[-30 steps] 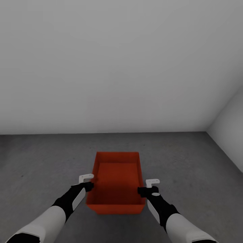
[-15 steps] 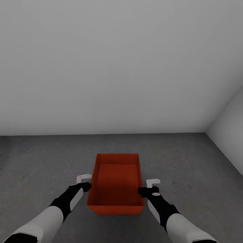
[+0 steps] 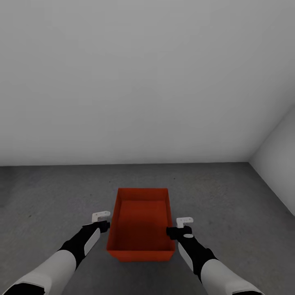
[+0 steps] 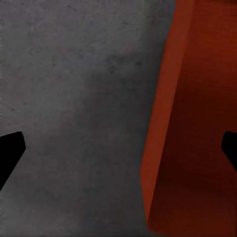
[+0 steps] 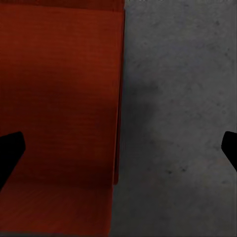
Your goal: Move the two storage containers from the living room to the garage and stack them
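Observation:
One orange-red storage container (image 3: 141, 221) stands open-topped on the dark grey concrete floor (image 3: 229, 196) of the garage, straight ahead of me. My left gripper (image 3: 101, 220) hovers open just beside its left wall, a small gap showing between them. My right gripper (image 3: 180, 228) is open at the right wall. In the left wrist view the container (image 4: 192, 123) lies under one side of the open left gripper (image 4: 118, 150). In the right wrist view the open right gripper (image 5: 118, 150) spans the container's rim, with the container (image 5: 59, 98) under one finger and bare floor under the other.
A plain white wall (image 3: 143, 82) rises a short way beyond the container. A second white wall (image 3: 278, 164) closes the corner at the right. Bare concrete stretches to both sides of the container.
My left gripper has drawn a little away from the container's left wall. The right arm and the container hold their places; the view has shifted slightly.

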You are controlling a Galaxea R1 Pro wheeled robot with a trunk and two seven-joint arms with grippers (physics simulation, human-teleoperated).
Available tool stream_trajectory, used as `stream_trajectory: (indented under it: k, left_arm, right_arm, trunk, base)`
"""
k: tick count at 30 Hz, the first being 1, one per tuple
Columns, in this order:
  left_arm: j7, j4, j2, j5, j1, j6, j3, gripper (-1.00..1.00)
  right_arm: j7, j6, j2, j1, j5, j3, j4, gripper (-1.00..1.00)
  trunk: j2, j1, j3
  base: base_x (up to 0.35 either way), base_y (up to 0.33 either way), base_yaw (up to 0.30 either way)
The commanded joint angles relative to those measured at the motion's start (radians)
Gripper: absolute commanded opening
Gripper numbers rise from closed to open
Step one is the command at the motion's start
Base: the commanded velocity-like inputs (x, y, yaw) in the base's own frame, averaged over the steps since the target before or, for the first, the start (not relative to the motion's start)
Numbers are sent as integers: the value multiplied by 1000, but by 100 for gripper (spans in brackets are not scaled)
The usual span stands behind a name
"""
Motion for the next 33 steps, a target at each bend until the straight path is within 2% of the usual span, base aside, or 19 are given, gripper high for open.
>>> stream_trajectory:
  k: [1,33]
  left_arm:
    - [8,-2,1,10,0,5,-8,100]
    - [8,-5,-2,11,0,5,-9,100]
  right_arm:
    - [-6,8,0,0,5,6,-2,100]
    - [-8,8,3,0,4,7,-2,100]
  trunk:
    - [7,-4,2]
    - [231,-127,103]
  base:
    - [0,0,0]
    - [0,0,0]
